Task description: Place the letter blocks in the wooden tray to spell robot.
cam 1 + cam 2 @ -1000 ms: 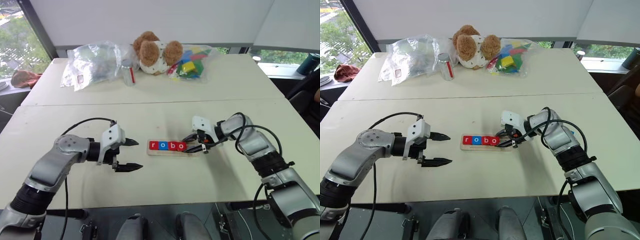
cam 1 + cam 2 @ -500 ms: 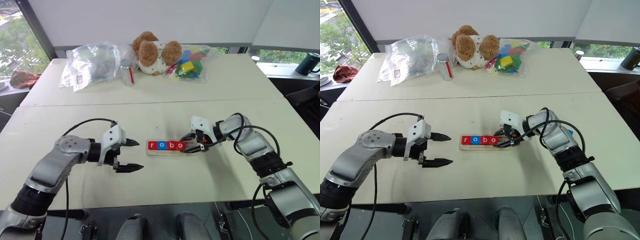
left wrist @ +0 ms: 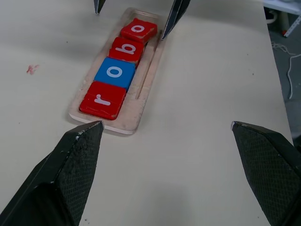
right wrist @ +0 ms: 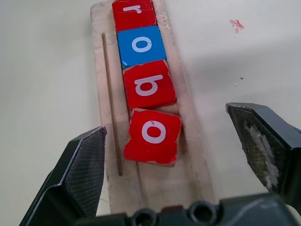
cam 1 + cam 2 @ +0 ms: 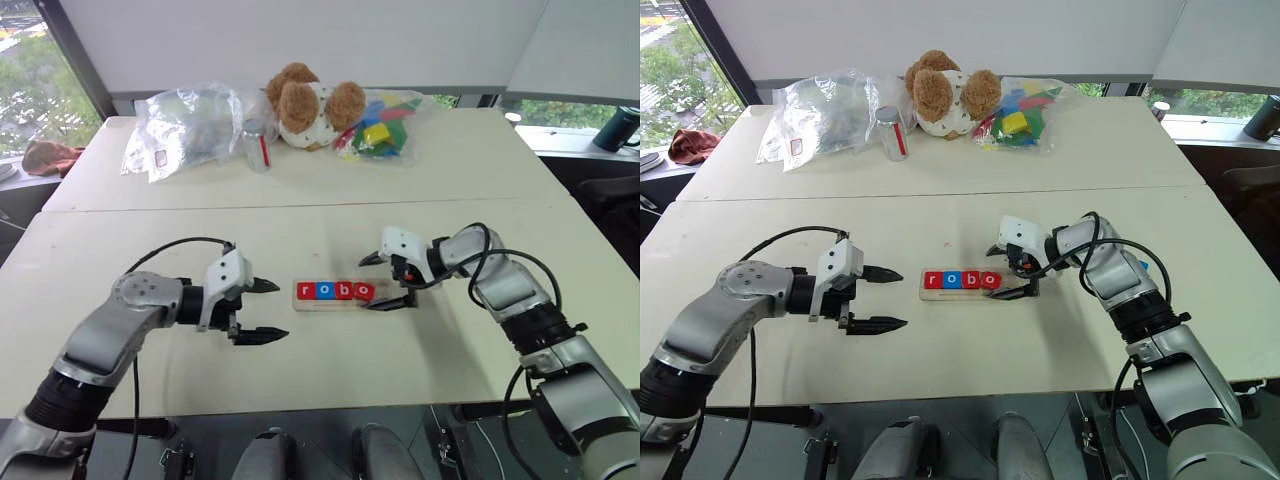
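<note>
four tiles seated in the tray (image 4: 107,94) at mid tabletop (image 5: 300,390), reading r, o, b, o: red r (image 4: 133,13), blue o (image 4: 140,45), red b (image 4: 148,90), red o (image 4: 152,136). last of these skewed, one corner riding toward the tray's edge, not square with its neighbours. bare wood beyond it, room for one more tile.

right gripper (image 5: 382,281) at the tray's free end, fingers (image 4: 77,175) spread wide either side of the red o, pinching nothing. left gripper (image 5: 264,311) off the r end, well apart from the tray, fingers (image 3: 66,175) spread wide too, empty.

step in hand, by the look of it: fourth tile just let go, right gripper free to back off. word one letter short, the t not yet placed, and only a bit of a loose blue tile to be made out on the tabletop, mostly hidden by the right arm, so its letter cannot be told from here.

next move calls for two things, probably. first, a nudge to square the skewed o against the b, else the last slot may be crowded. then finding the t, pinching it by its edges, and setting it flat in the bare end of the tray, letter upright to match the rest. care needed not to knock the row on the way in.
</note>
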### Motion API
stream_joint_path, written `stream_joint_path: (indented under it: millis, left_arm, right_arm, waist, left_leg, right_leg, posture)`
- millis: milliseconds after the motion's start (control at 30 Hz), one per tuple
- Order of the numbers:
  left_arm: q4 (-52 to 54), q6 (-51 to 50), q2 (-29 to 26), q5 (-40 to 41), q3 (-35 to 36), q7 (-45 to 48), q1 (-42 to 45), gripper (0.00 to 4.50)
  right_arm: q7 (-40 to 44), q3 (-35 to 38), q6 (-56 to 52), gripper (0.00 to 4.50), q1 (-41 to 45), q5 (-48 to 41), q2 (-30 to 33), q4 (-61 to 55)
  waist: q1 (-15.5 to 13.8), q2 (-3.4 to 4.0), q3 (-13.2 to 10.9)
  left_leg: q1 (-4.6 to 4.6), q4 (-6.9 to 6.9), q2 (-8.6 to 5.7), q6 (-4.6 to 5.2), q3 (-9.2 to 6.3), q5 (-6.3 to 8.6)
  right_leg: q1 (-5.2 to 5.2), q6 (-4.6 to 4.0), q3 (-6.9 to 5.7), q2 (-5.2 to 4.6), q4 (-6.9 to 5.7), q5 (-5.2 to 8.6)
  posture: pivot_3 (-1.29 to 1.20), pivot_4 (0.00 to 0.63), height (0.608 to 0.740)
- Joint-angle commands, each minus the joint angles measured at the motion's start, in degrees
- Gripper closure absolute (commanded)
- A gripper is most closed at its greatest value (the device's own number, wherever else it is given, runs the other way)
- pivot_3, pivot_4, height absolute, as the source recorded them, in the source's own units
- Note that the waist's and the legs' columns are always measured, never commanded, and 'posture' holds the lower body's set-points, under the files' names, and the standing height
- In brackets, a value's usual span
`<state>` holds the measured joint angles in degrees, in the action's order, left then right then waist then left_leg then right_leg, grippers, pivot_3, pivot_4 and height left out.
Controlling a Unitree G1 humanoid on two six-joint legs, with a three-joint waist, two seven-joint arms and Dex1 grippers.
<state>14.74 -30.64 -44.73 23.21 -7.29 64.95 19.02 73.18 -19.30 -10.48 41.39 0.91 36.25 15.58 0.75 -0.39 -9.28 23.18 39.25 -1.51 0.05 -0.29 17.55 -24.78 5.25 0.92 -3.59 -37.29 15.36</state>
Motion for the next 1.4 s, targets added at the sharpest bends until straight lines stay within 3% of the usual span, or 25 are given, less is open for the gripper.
stream_joint_path:
  millis: [33,467,700,1000,1167,1300,1400]
  left_arm:
    - [0.86,0.59,0.14,0.12,0.16,0.14,1.24,0.0]
    - [0.99,0.74,0.09,0.01,0.19,-0.24,0.82,0.0]
    - [0.96,0.76,-0.2,0.11,0.56,-0.19,0.69,0.0]
    - [0.25,1.65,0.22,0.4,1.2,-0.18,1.39,0.0]
    - [3.78,-2.15,2.88,6.13,4.8,-2.56,3.05,0.0]
    - [6.65,-3.94,3.55,8.07,4.12,-2.96,4.92,0.0]
    - [4.88,-3.48,5.71,8.03,2.17,-2.39,7.94,0.0]
  right_arm:
    - [-0.48,0.87,2.73,0.05,1.49,0.79,0.76,1.08]
    - [-2.01,0.21,9.42,0.05,4.33,3.54,-0.84,6.79]
    - [-0.99,4.49,2.76,0.05,3.82,-1.09,0.32,1.6]
    - [-7.77,8.33,0.67,0.05,1.84,1.4,5.22,2.61]
    - [-27.74,22.95,-21.9,0.05,-2.51,-0.2,3.56,-5.38]
    - [-51.24,37.24,-41.18,0.05,-11.09,6.19,-8.44,-27.41]
    - [-61.63,39.34,-51.14,0.05,-19.68,10.87,-19.93,-43.11]
  waist:
    - [-0.01,0.0,0.0]
    - [0.07,0.0,0.0]
    - [0.05,0.0,0.0]
    - [-0.09,0.0,0.0]
    - [-0.31,-0.01,0.01]
    - [-0.18,0.0,0.06]
    - [-0.16,0.0,0.1]
  left_leg:
    - [0.0,0.0,0.0,0.0,0.0,0.0]
    - [-0.01,-0.01,0.01,-0.02,0.0,-0.01]
    - [0.0,0.0,0.01,-0.03,0.0,-0.02]
    - [-0.01,0.0,0.01,-0.02,-0.01,-0.01]
    - [0.04,0.03,0.0,-0.03,-0.01,-0.02]
    - [0.06,-0.09,0.03,-0.05,-0.11,-0.02]
    - [0.1,-0.08,0.02,-0.14,-0.02,-0.07]
  right_leg:
    - [0.0,0.0,0.0,0.0,0.0,0.0]
    - [0.0,0.0,0.0,0.01,0.0,0.0]
    - [-0.01,0.0,0.0,0.01,-0.02,0.0]
    - [0.0,0.0,0.0,0.0,-0.02,0.0]
    - [0.0,0.0,0.01,-0.04,-0.02,0.0]
    - [-0.07,0.0,0.0,-0.01,-0.21,0.0]
    - [-0.29,0.0,0.09,0.0,-0.57,0.0]
  posture:
    - [0.0,0.15,0.74]
    - [0.0,0.15,0.74]
    - [0.0,0.15,0.74]
    - [0.0,0.15,0.74]
    - [0.0,0.15,0.74]
    - [0.0,0.15,0.74]
    - [0.0,0.15,0.74]
